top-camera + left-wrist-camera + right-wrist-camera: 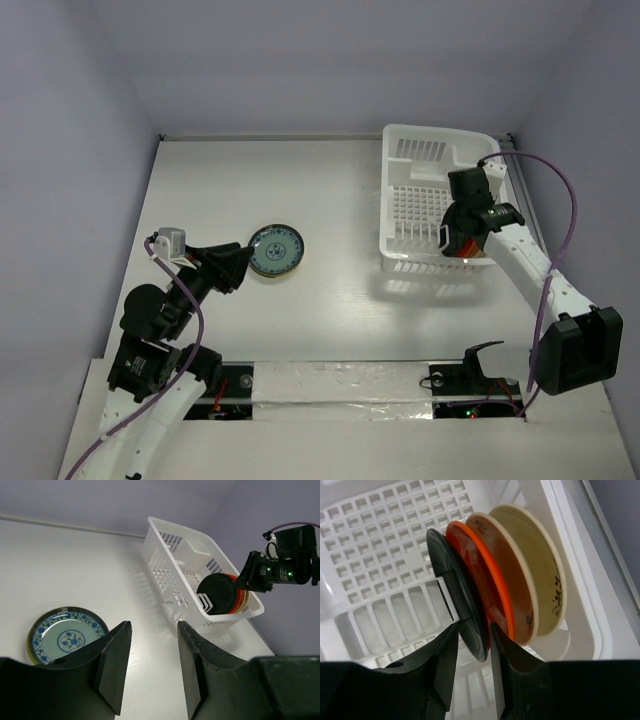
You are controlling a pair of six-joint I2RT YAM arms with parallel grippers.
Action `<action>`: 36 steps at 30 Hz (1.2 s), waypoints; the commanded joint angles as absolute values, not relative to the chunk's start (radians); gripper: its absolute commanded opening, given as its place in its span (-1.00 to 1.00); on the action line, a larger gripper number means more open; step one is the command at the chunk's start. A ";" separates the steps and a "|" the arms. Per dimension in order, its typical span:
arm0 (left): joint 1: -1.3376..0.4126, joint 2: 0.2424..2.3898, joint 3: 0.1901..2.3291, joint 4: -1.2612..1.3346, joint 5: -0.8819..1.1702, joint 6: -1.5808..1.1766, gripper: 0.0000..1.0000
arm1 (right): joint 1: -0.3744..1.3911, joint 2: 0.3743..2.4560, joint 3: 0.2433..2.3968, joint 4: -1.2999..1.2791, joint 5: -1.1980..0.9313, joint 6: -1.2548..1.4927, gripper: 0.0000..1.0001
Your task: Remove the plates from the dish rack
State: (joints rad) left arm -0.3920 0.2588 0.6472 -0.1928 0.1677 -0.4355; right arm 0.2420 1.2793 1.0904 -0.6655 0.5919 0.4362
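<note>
The white dish rack [386, 190] stands at the back right; it also shows in the left wrist view [161, 526] and the right wrist view [375, 545]. At its near end plates stand on edge: a dark plate [451, 575], an orange-red plate [487, 565] and a cream plate [540, 565] behind. My right gripper [474, 627] reaches into the rack [455, 236], its fingers open around the dark plate's lower rim. A patterned teal-blue plate [277, 250] lies flat on the table. My left gripper [154, 626] is open and empty just left of that plate [67, 636].
The table is white with purple walls on three sides. The right arm's purple cable [560, 200] loops beside the rack. A foil-taped strip [340, 385] runs along the near edge between the arm bases.
</note>
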 commanded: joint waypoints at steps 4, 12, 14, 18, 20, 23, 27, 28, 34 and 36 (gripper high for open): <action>-0.397 0.253 0.650 -0.156 0.175 -0.437 -0.22 | 0.198 1.336 1.108 -0.634 0.592 0.422 -0.26; -0.397 0.258 0.652 -0.161 0.169 -0.437 -0.22 | 0.198 1.390 1.124 -0.641 0.597 0.420 -0.60; -0.397 0.258 0.652 -0.160 0.172 -0.437 -0.22 | 0.198 1.375 1.137 -0.653 0.589 0.385 -0.70; -0.397 0.259 0.652 -0.160 0.172 -0.436 -0.22 | 0.198 1.355 1.161 -0.696 0.607 0.350 -0.92; -0.397 0.259 0.652 -0.160 0.172 -0.436 -0.22 | 0.198 1.354 1.173 -0.718 0.626 0.336 -1.00; -0.397 0.259 0.653 -0.163 0.170 -0.437 -0.22 | 0.225 1.376 1.203 -0.762 0.669 0.334 -1.00; -0.397 0.259 0.652 -0.163 0.167 -0.439 -0.22 | 0.274 1.407 1.238 -0.819 0.751 0.339 -1.00; -0.397 0.259 0.652 -0.161 0.167 -0.439 -0.22 | 0.284 1.413 1.259 -0.831 0.768 0.347 -1.00; -0.397 0.261 0.652 -0.163 0.169 -0.439 -0.22 | 0.370 1.422 1.319 -0.861 0.840 0.340 -1.00; -0.397 0.262 0.653 -0.163 0.170 -0.439 -0.22 | 0.400 1.417 1.353 -0.886 0.874 0.351 -1.00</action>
State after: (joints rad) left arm -0.3920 0.2588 0.6472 -0.1932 0.1673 -0.4355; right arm 0.3531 1.4406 1.2617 -0.8814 0.7879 0.3283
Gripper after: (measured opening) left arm 0.389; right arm 0.148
